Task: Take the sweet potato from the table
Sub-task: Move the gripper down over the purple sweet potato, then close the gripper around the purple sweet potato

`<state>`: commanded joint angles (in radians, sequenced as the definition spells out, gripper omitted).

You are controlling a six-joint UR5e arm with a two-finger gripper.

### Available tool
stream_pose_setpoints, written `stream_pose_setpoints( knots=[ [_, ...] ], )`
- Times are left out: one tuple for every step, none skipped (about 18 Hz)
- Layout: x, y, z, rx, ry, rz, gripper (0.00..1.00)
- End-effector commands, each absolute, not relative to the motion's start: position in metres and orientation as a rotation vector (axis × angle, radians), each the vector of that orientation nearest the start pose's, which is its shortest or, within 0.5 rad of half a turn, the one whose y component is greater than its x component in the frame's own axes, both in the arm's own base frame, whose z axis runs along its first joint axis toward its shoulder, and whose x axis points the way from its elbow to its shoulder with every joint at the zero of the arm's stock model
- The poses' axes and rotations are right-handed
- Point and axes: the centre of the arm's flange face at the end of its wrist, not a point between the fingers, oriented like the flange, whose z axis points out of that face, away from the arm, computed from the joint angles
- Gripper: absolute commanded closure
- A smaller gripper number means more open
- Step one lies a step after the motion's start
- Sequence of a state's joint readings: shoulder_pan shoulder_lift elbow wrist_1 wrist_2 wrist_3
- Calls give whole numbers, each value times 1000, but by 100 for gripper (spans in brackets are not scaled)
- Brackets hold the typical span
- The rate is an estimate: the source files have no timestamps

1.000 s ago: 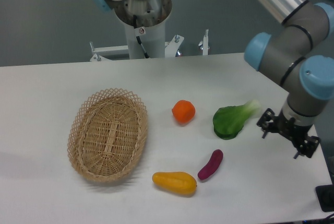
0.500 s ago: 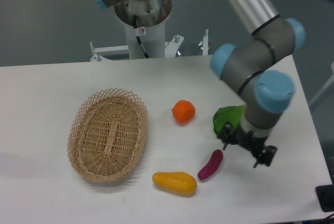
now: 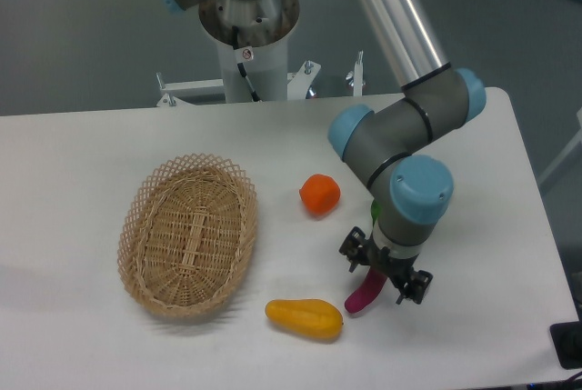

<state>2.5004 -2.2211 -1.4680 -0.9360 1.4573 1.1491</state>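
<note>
Now, what is seen:
Gripper (image 3: pixel 385 272): above the sweet potato; the fingers are spread wide open.
Sweet potato (image 3: pixel 361 297): on the table (image 3: pixel 73 163), lower end showing under the fingers.
Yellow-orange fruit (image 3: pixel 305 317): just left of the fingers.
Orange (image 3: pixel 319 194): behind, left.

- Even overhead light is brightening the white table (image 3: pixel 82 145).
- Soft shadows are pooling under the basket (image 3: pixel 188 234).
- The focus is holding sharp throughout.
</note>
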Motion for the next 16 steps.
stream_pose_setpoints(
  knots=[
    [-475,536,203,-2977,329,41,0],
    [-473,540,201,-2972,338,50,0],
    [-473,541,200,-2969,341,61,0],
    [-471,542,197,-2975,343,58,0],
    [-469,543,194,-2982,350,60,0],
    [-469,544,193,-2987,353,64,0],
    [-469,544,193,-2988,353,71,0],
    [-470,544,190,-2990,350,73,0],
    [-468,546,188,-2996,357,82,0],
    [-467,548,187,-3006,367,101,0],
    [-467,548,183,-3019,367,110,0],
    [-467,548,182,-3026,372,113,12],
    [-466,548,181,-3026,372,113,27],
    [-466,547,181,-3027,374,114,37],
    [-467,547,181,-3027,372,114,47],
    [-466,547,182,-3027,374,114,57]
  ],
)
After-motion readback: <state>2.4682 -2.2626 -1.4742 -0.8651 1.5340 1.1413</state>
